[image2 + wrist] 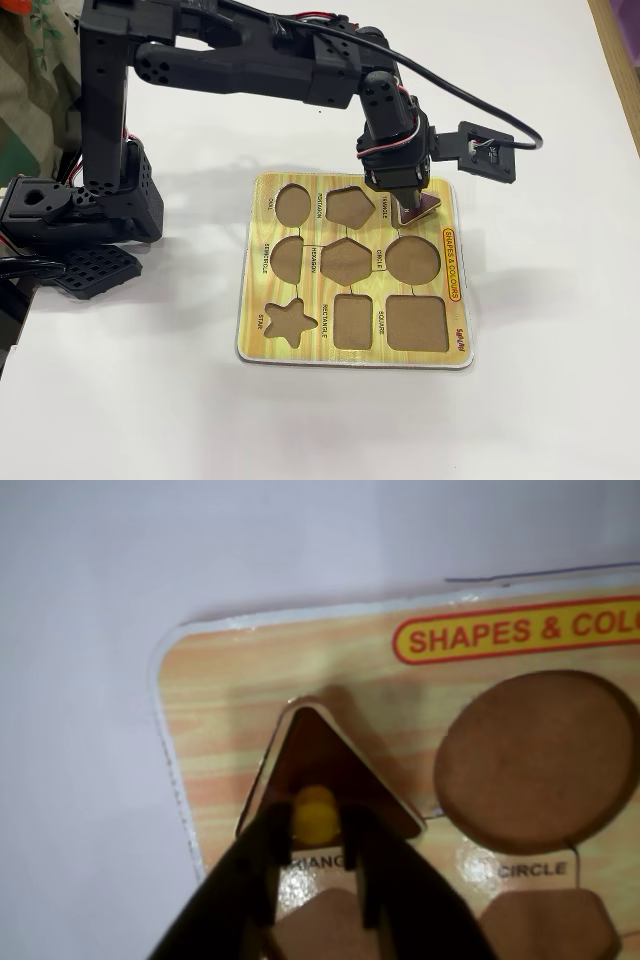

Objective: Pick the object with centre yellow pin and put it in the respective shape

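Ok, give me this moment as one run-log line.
gripper: shut on yellow knob | triangle piece: tilted over triangle recess, not flat | puzzle board: other recesses empty | phase: placing

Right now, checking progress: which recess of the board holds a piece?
None yet; the maroon triangle is still held tilted over the triangle recess at the yellow wooden board's corner, others empty.

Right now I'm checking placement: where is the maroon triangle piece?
In the wrist view the maroon triangle is held over the triangle recess near the puzzle board corner, left of the circle recess, its yellow knob between the gripper fingers.
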